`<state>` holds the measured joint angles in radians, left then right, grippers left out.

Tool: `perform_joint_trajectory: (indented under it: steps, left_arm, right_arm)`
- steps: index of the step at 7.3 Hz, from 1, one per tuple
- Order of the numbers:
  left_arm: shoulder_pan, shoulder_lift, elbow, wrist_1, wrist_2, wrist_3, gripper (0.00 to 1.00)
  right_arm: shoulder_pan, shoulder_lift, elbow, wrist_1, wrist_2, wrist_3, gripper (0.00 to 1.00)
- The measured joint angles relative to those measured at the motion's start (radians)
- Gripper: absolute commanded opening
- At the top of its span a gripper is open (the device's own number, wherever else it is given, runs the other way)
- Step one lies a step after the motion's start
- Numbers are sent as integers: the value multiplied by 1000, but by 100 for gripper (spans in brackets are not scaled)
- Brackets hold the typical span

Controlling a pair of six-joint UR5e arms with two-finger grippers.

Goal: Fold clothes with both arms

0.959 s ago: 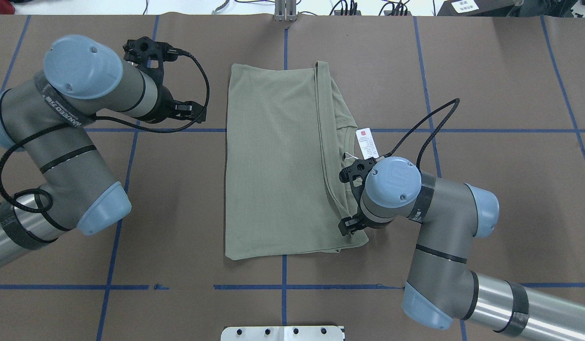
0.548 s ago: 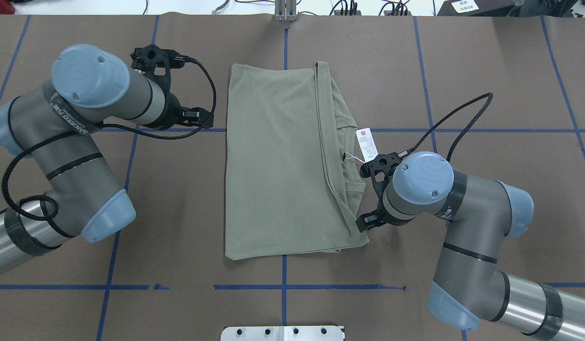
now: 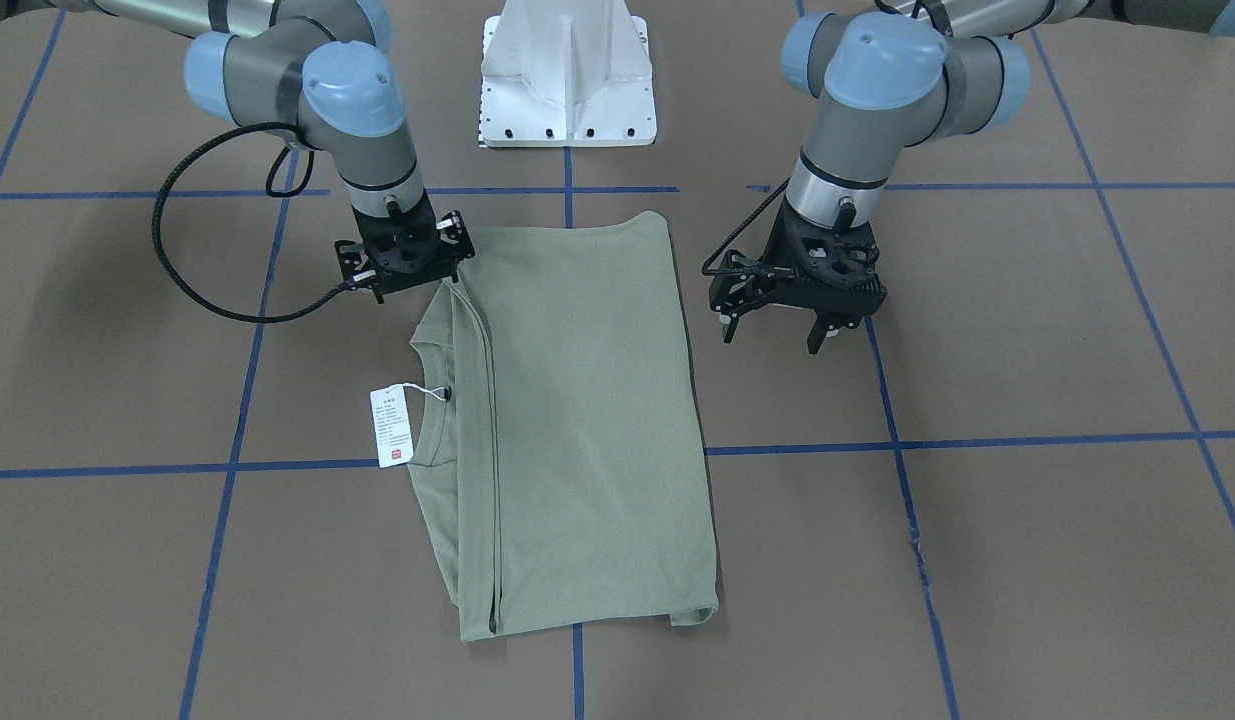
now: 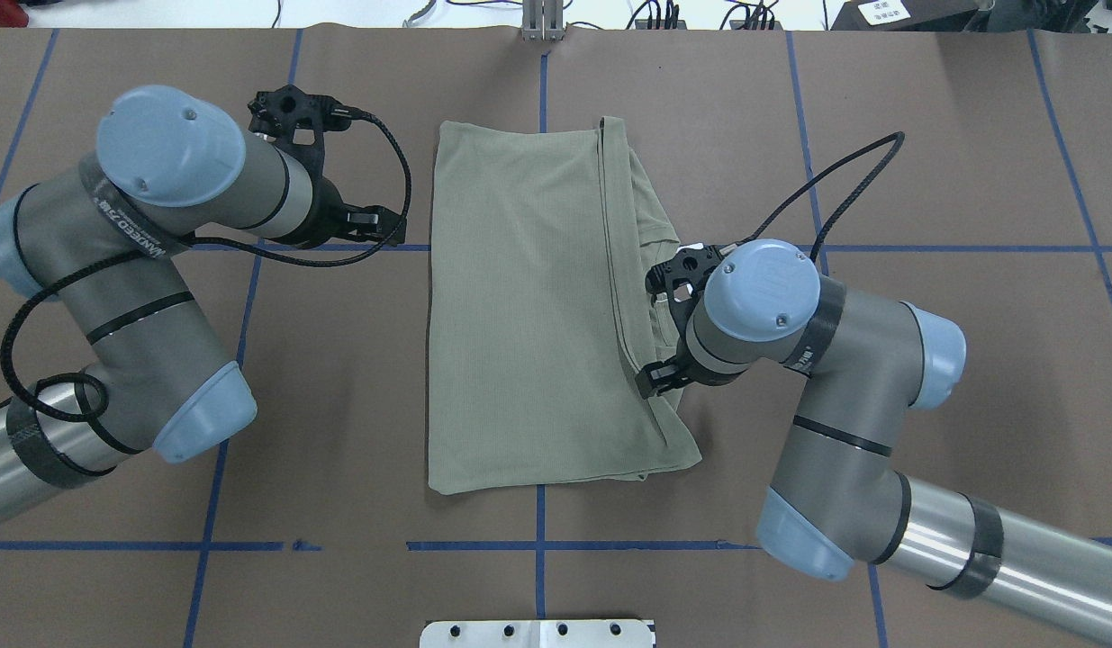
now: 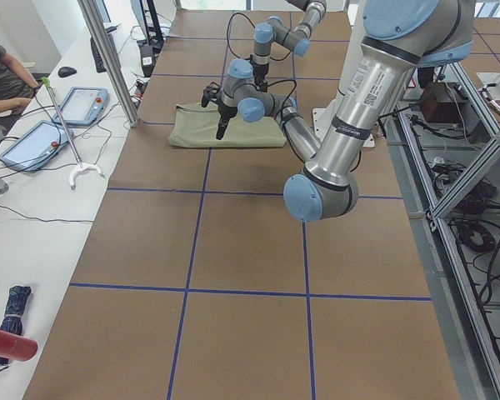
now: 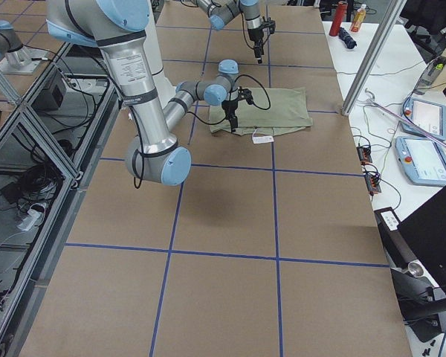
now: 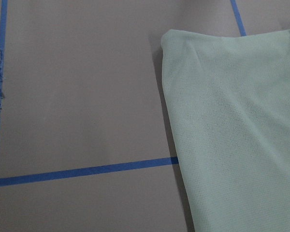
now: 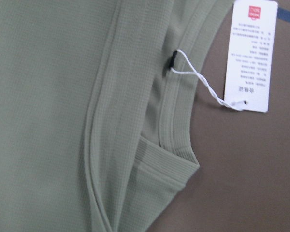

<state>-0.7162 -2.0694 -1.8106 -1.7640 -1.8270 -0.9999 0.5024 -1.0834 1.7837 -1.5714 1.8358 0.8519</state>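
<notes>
The shirt (image 4: 519,315) lies at the middle of the table (image 4: 970,135), folded to a rectangle. Its long axis runs away from the robot and its neck faces the robot's right. The left gripper (image 3: 769,336) hangs spread beside the shirt, apart from it. The right gripper (image 3: 409,255) is above the shirt's right edge; it is open and holds nothing. The tag (image 3: 392,427) lies beside the collar.

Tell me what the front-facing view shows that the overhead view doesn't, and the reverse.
Front-facing only: the whole white tag beside the collar, and the left claw open, off the shirt. Overhead only: cables past the table's far edge; there the right arm covers most of the tag. Both: the folded green shirt lying flat, an arm at each side.
</notes>
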Motion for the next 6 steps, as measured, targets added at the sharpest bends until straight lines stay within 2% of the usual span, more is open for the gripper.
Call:
perform_joint_trajectory:
  steps: [1,2,5,6]
  left_arm:
    - [0,0,0,0,0,1,99]
    - [0,1,2,0,0,2,99]
    - [-2,2,4,-1,0,9,99]
    - [-4,2,5,-2,0,16,99]
  right_arm:
    - [1,39,-40,5,-7,-9,64]
    - [2,57,-65,23,-15,-14,61]
    - [3,82,-141,139,-30,-17,61]
    - [4,91,-150,151,-30,-17,57]
